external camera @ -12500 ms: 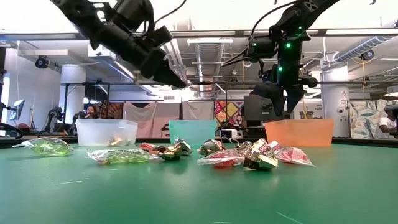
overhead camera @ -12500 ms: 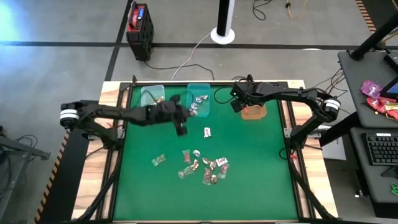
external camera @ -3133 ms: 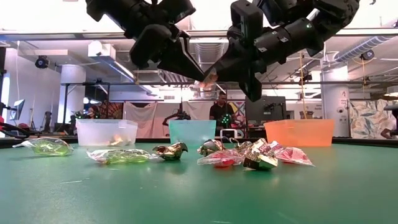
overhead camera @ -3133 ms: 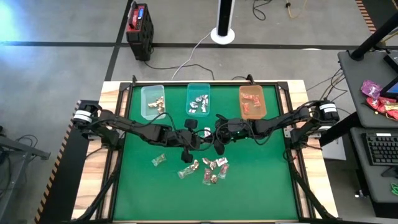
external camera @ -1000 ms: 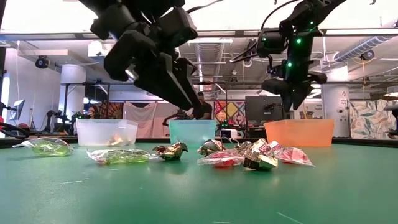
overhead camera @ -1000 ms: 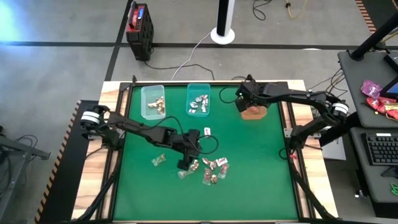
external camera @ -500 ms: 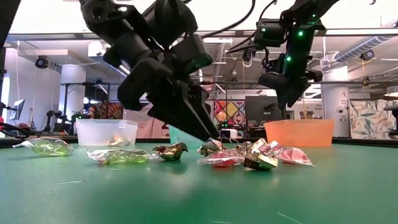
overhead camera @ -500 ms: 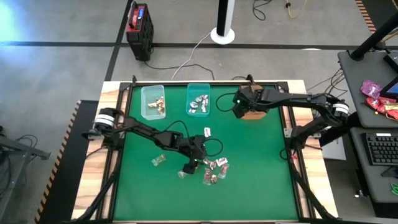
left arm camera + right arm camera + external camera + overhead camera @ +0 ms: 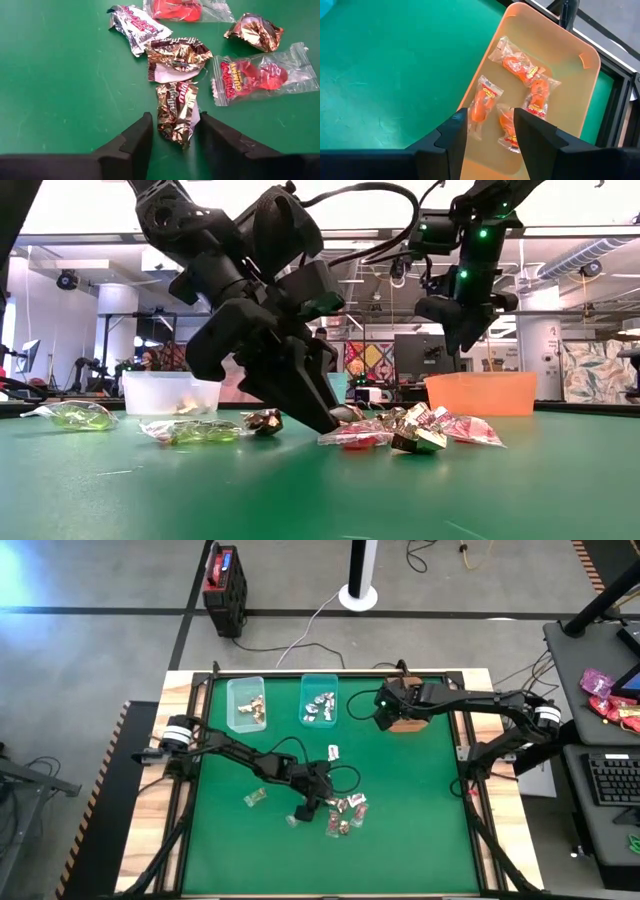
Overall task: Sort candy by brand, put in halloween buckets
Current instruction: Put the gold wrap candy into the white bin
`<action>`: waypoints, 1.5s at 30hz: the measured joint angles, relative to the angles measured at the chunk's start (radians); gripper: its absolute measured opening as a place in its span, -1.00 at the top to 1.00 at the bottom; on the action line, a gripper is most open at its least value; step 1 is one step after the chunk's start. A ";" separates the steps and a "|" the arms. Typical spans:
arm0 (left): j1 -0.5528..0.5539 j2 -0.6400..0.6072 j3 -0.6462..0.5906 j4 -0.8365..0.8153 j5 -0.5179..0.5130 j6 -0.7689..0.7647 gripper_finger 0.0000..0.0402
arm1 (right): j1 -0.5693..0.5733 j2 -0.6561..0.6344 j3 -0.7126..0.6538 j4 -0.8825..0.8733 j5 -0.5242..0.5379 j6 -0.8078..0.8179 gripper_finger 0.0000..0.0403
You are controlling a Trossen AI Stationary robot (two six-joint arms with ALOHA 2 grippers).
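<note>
Down at the loose candy pile (image 9: 340,812) on the green mat, the left gripper (image 9: 173,131) has its fingers apart around a gold-brown foil sweet (image 9: 176,110). Beyond the pile, the right gripper (image 9: 490,124) hangs spread over the orange bin (image 9: 574,60) of red gummy packets, beside the teal bin (image 9: 320,700)

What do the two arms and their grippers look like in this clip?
Both arms are dark, jointed links with a white band near the base. Black cable loops along the left arm; green lights glow on the right arm. Left gripper and right gripper have dark, wedge-shaped fingers.
</note>
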 joint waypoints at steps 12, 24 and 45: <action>0.004 -0.002 0.000 -0.002 -0.002 0.000 0.59 | 0.000 0.000 0.000 0.001 0.000 0.000 0.22; 0.004 -0.047 -0.001 -0.039 -0.045 0.039 0.61 | 0.004 0.000 -0.002 0.001 0.000 0.000 0.22; 0.012 -0.387 -0.010 -0.466 -0.398 0.115 0.61 | 0.009 0.000 -0.014 0.004 0.000 0.010 0.22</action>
